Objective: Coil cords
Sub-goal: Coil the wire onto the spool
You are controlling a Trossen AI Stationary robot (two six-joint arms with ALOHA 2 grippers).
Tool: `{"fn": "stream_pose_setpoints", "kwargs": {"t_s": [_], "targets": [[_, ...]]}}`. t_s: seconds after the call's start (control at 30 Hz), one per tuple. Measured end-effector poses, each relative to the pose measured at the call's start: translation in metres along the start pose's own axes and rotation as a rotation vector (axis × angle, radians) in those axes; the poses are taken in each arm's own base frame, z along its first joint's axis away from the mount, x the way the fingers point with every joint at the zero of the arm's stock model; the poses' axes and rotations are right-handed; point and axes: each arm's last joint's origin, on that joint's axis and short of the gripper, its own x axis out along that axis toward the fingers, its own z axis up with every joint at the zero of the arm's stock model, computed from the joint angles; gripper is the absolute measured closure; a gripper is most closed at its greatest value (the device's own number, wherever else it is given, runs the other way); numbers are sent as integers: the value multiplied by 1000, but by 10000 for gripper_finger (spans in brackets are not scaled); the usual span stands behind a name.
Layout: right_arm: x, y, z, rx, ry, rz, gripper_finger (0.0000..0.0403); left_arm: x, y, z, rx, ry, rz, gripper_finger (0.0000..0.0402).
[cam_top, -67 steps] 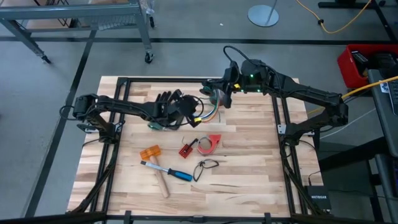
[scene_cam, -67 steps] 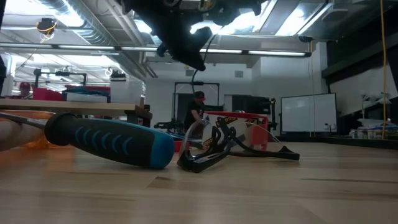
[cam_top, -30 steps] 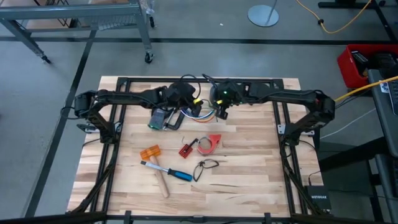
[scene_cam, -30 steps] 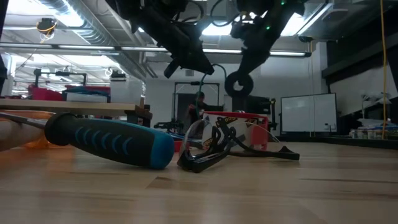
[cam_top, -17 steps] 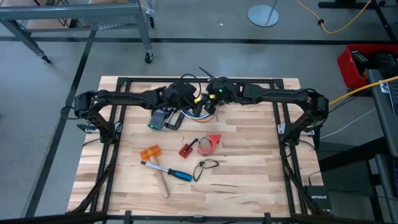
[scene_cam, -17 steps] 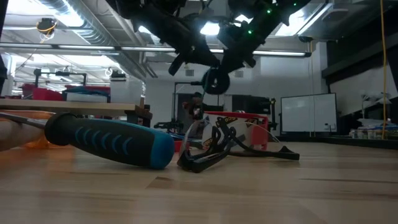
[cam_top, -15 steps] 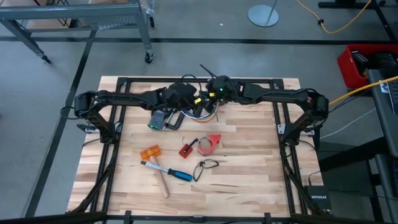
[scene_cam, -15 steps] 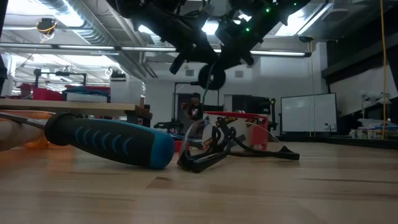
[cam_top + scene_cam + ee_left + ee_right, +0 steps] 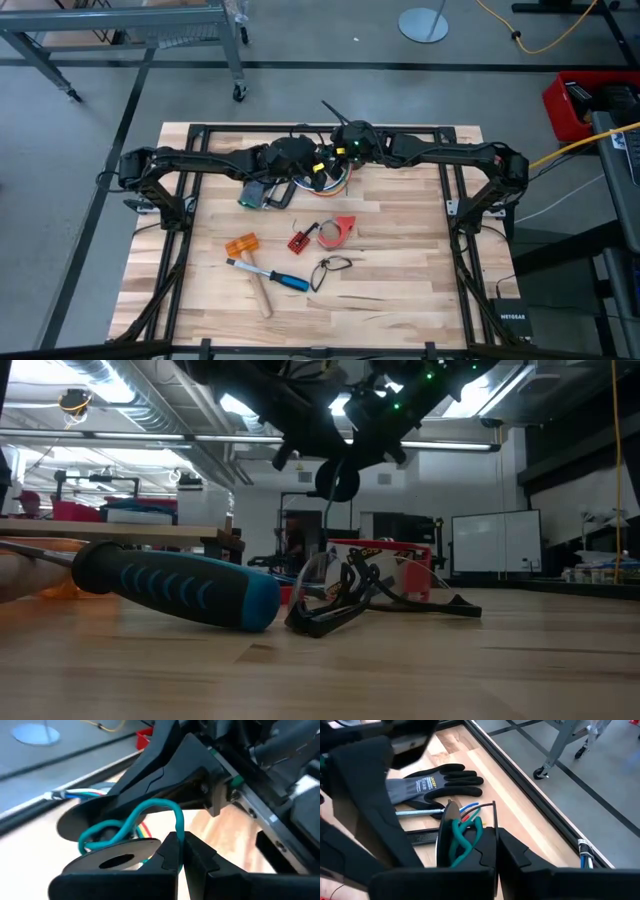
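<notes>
Low view, near to far: blue-handled tool (image 9: 175, 588) lay nearest on the worktop (image 9: 420, 670), black-framed glasses behind it; both hands met overhead at the far side. Left hand (image 9: 179, 851) was clenched on a teal strand of the cords (image 9: 132, 822). Right hand (image 9: 496, 851) was likewise clenched, teal wire at its fingers. Cords sat lifted between the two hands, beside the black glove (image 9: 432, 782). Judgement: for a tidy coil, keep one hand anchoring, wrap with the other under light tension, avoid snagging the glove.
</notes>
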Motion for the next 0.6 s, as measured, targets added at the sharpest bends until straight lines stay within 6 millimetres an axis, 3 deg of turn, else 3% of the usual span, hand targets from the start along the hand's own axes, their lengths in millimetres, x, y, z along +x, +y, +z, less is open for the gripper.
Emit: {"fn": "stream_pose_setpoints", "kwargs": {"t_s": [0.6], "targets": [[2,-14,2,58,-1,12,401,-7,-26,-9,200,-31,8,401]]}}
